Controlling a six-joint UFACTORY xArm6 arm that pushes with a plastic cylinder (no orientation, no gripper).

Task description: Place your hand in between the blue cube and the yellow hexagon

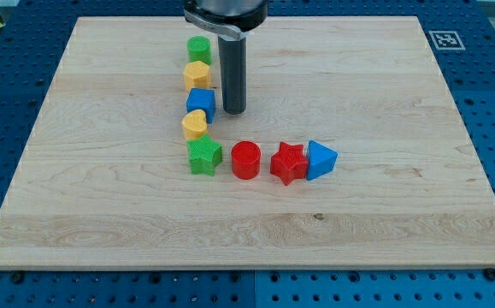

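Note:
The blue cube [201, 103] lies in a column of blocks at the view's upper left of the wooden board [384, 171]. The yellow hexagon [197, 74] sits just above it, nearly touching. My tip [233, 112] rests on the board just to the right of the blue cube, close to its right side and a little below the yellow hexagon. The rod rises straight up to the view's top edge.
A green cylinder [198, 48] tops the column. A yellow heart [194, 125] and a green star [204, 156] lie below the cube. A red cylinder [246, 160], a red star [288, 162] and a blue triangle [320, 159] run to the right.

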